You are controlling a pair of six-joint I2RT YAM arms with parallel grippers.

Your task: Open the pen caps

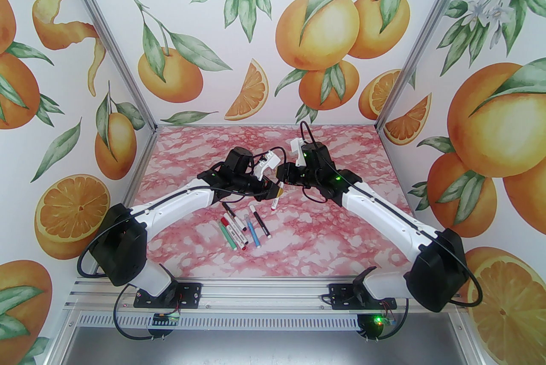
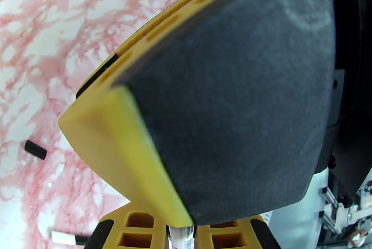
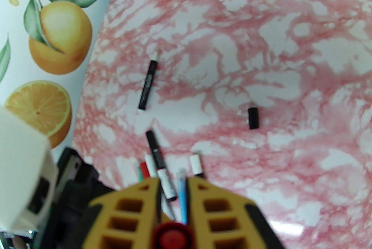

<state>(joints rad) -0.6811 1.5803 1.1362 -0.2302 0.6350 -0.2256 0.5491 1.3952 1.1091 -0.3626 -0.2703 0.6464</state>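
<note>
The left gripper and the right gripper meet tip to tip in the air above the middle of the pink marbled tabletop; this looks like the hold for a two-handed pull, one side anchoring a pen while the other takes its cap. In the left wrist view the left gripper's fingers sit narrow, clamped on a slim white printed pen barrel that runs out towards the other arm. In the right wrist view the right gripper's fingers are drawn close around a round red plastic cap seen end-on, deep between them. The right gripper's broad black pad blocks the joint between cap and barrel, so I cannot tell whether the cap has come free.

A stubby black plastic cap lies loose on the table, well apart from the rest; a slim black-barrelled pen lies alone farther left, probably the one it belongs to. The loose cluster of slim marker pens, with white, green and blue barrels, lies near and slightly left of the grippers; it is close enough for the next pick, and most of its pens appear capped, so the task seems early.
</note>
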